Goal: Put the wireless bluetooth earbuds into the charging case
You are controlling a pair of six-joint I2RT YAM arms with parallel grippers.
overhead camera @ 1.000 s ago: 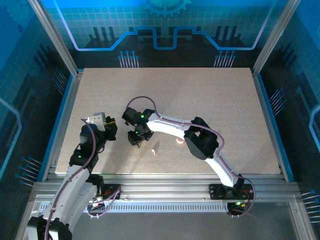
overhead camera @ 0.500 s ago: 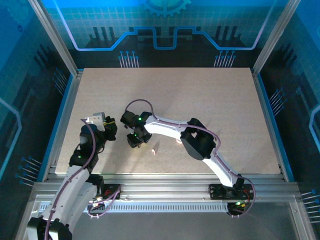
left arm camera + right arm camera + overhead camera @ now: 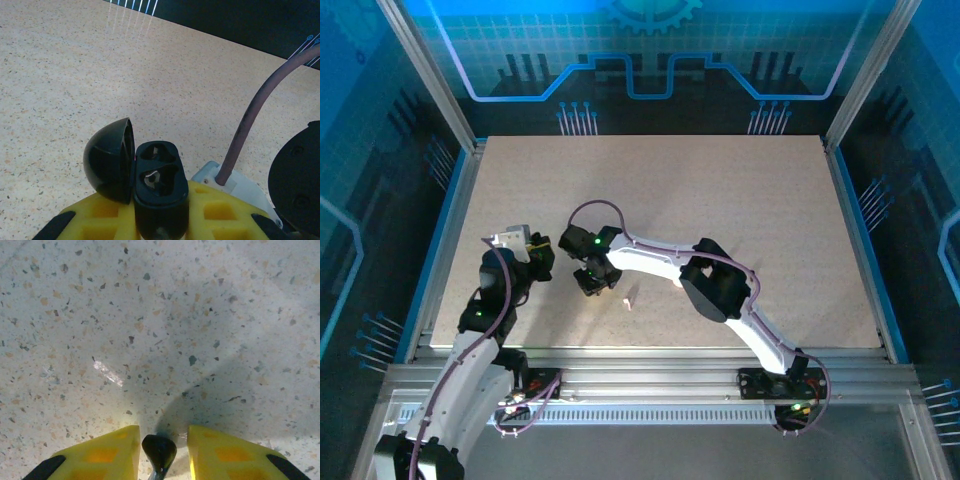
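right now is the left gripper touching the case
Touching: the left wrist view shows the case wedged between the left gripper's yellow pads, no gap.

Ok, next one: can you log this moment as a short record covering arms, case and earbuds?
left gripper: shut on the black charging case
case lid: open, swung to one side, both sockets exposed
socket contents: unclear
right gripper: low over the table, jaws either side of a black earbud; firm grip not certain
whitish earbud: lying loose on the table beside the right gripper
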